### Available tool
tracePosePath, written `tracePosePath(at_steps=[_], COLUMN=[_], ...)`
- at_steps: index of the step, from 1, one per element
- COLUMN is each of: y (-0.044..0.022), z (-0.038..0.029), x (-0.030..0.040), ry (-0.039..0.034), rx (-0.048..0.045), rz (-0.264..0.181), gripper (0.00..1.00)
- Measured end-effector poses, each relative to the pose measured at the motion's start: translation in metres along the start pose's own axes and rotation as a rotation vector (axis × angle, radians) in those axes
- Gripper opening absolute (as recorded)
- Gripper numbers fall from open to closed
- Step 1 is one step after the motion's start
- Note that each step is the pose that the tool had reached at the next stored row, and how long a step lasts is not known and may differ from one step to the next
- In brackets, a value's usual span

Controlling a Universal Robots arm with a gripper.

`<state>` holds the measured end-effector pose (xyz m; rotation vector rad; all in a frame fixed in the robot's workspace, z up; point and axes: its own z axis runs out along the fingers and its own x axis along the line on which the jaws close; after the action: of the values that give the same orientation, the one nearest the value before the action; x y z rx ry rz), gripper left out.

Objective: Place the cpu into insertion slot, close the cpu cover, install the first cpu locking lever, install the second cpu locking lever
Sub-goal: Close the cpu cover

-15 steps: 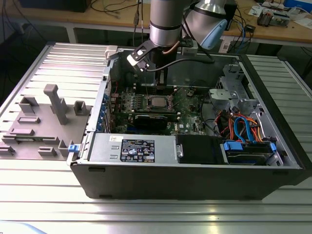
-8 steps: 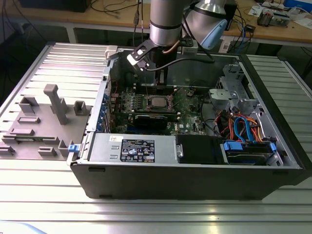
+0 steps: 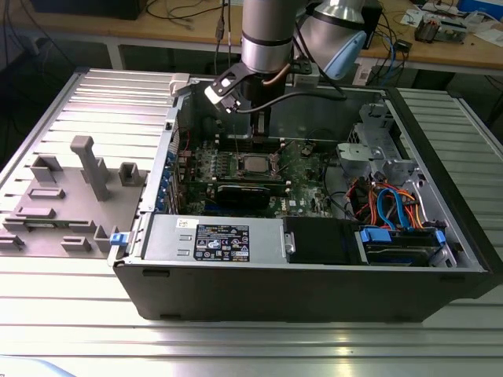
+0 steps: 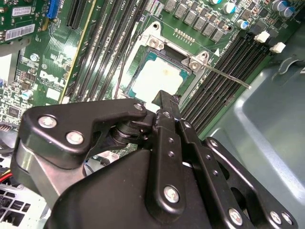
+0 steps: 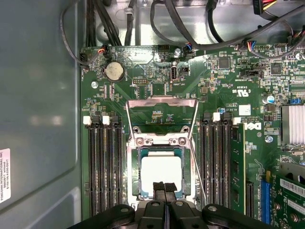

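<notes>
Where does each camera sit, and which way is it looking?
Exterior view: outside the open computer case, higher up, looking down into it; the arm reaches in from above.
First wrist view: on the wrist, facing straight down at the circuit board; the gripper, shut, shows.
Second wrist view: on the wrist, looking slantwise past the gripper at that board.
Shared: both wrist views show the gripper close to the cpu, which lies in the insertion slot.
</notes>
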<state>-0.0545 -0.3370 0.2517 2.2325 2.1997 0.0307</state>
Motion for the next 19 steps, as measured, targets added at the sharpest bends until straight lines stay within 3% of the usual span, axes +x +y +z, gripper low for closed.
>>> tracePosePath(at_steps=[19], y=[0.0001], z=[-0.0053], x=[0.0000], ry=[0.0001], rx=[0.0001], rz=[0.000], gripper=[0.11])
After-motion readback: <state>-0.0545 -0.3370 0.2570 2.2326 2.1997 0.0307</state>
